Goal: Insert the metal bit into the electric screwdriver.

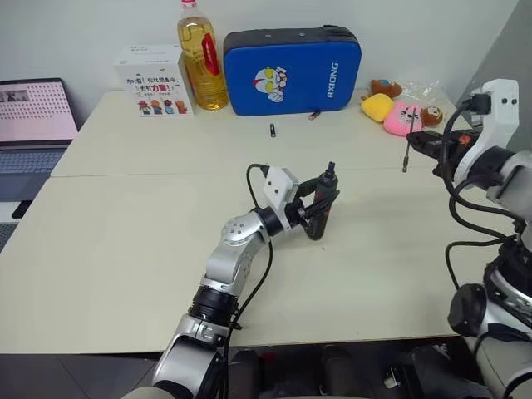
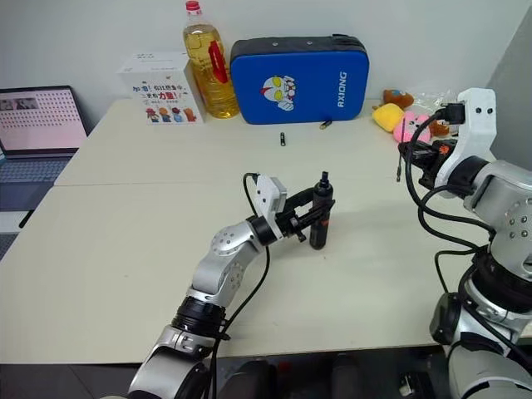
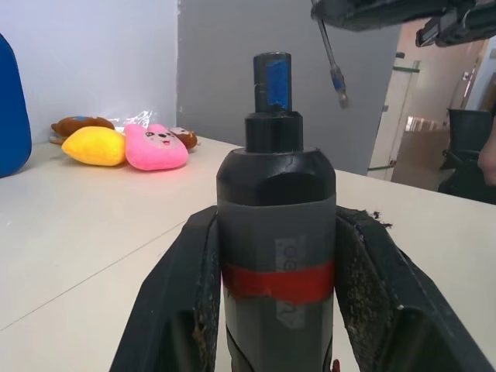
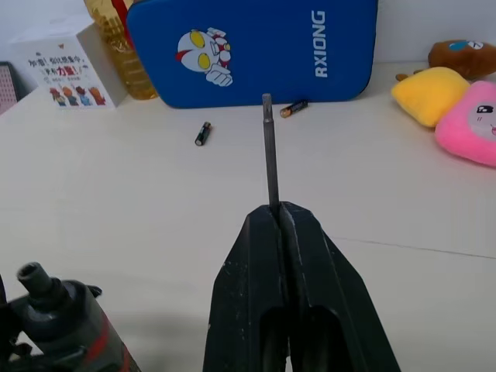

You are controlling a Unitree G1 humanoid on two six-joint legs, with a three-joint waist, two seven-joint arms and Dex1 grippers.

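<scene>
My left gripper is shut on the electric screwdriver, a black pen-shaped tool with a red band. It stands nearly upright over the middle of the table, open tip end up. To the right and higher, my right gripper is shut on the metal bit, a thin grey rod sticking out past the fingertips. The metal bit hangs apart from the screwdriver, well to its right. In the left wrist view the bit shows above and beside the screwdriver's tip.
Along the table's far edge stand a white box, an oil bottle, a blue case and plush toys. A short dark piece and a small brass-coloured piece lie before the case. A laptop sits far left.
</scene>
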